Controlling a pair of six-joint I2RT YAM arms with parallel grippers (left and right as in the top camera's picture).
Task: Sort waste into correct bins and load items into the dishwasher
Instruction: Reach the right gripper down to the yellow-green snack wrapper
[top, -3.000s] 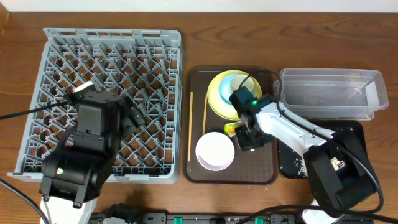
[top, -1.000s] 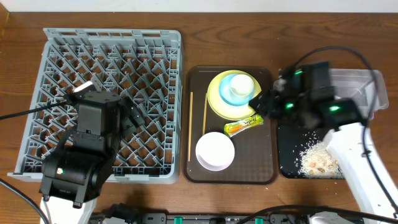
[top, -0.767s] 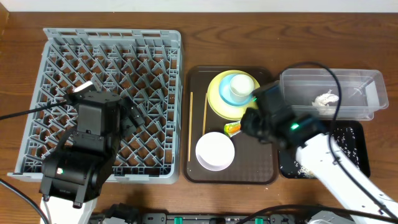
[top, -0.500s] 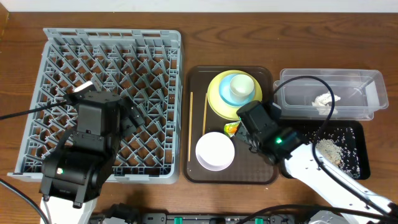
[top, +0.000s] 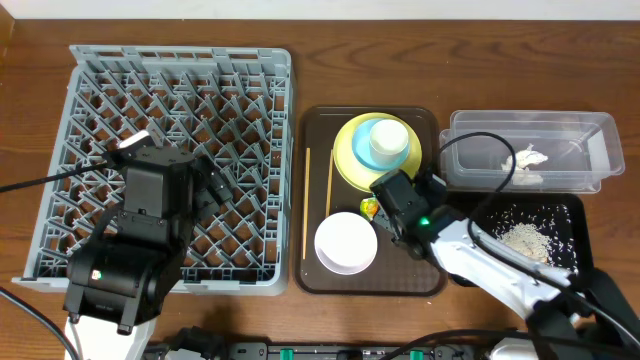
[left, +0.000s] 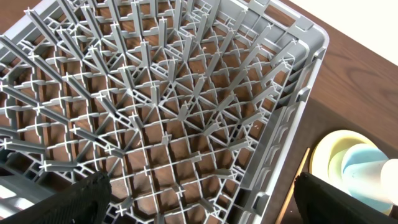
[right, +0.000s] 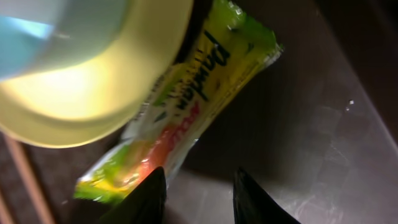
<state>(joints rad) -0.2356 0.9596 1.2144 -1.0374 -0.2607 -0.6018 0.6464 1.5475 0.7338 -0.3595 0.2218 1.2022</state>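
The snack wrapper (right: 186, 112) lies on the brown serving tray (top: 420, 270), its end tucked against the yellow plate (top: 350, 160). The pale blue cup (top: 388, 140) stands on the plate. My right gripper (right: 199, 199) is open just above the tray, its left finger beside the wrapper's lower end; in the overhead view it (top: 392, 207) hides most of the wrapper (top: 369, 207). The white bowl (top: 345, 242) and chopsticks (top: 330, 185) lie on the tray. My left gripper (left: 199, 208) is open and empty over the grey dish rack (top: 280, 170).
The clear tub (top: 600, 150) at the back right holds a white scrap (top: 525, 158). The black tray (top: 570, 215) in front of it holds loose rice (top: 520, 240). The right arm's cable loops over both bins. Bare wooden table (top: 400, 60) lies behind.
My right arm swung from above the bins back over the brown tray and came down beside the wrapper. A white scrap and rice now lie in the bins. The left arm has not moved.
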